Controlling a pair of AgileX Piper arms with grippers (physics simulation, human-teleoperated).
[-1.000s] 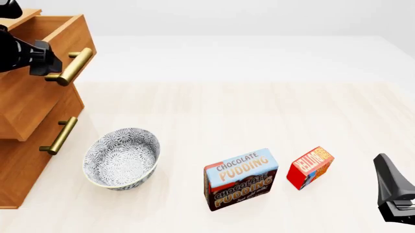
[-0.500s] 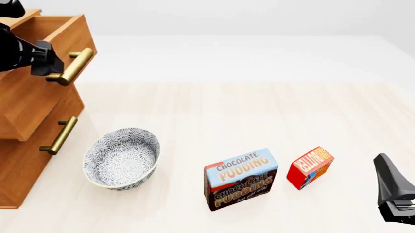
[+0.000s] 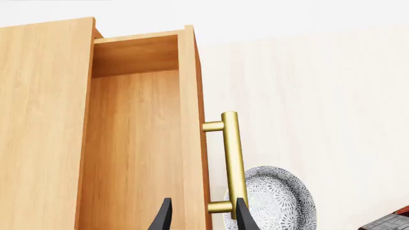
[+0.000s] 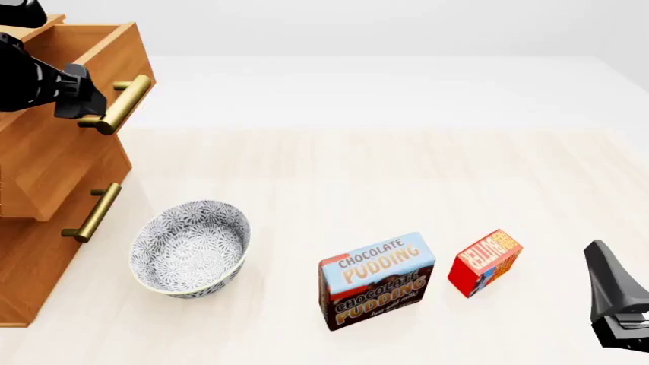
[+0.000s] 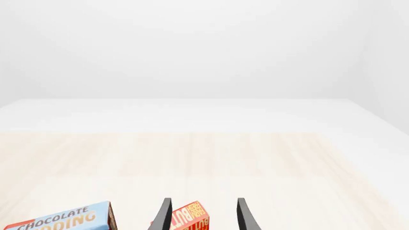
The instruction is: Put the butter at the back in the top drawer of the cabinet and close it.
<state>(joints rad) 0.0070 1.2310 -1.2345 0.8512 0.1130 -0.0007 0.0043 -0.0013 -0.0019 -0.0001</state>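
The butter (image 4: 485, 261), a small red-orange box, lies on the table at the front right; in the right wrist view the butter (image 5: 190, 218) shows between the fingers, further out. My right gripper (image 4: 613, 304) hovers open to the right of it, apart from it. The cabinet (image 4: 41, 251) stands at the far left with its top drawer (image 4: 51, 152) pulled out. That drawer (image 3: 134, 153) looks bare inside. My left gripper (image 4: 90, 103) is open at the drawer's brass handle (image 3: 231, 163), its fingers straddling the drawer front and the handle's end.
A patterned grey bowl (image 4: 191, 247) sits in front of the cabinet. A chocolate pudding box (image 4: 378, 280) stands just left of the butter. The middle drawer, shut, carries its own brass handle (image 4: 93, 211).
My left gripper and the top drawer's handle have shifted slightly to the right. The right arm, the boxes and the bowl have not moved.
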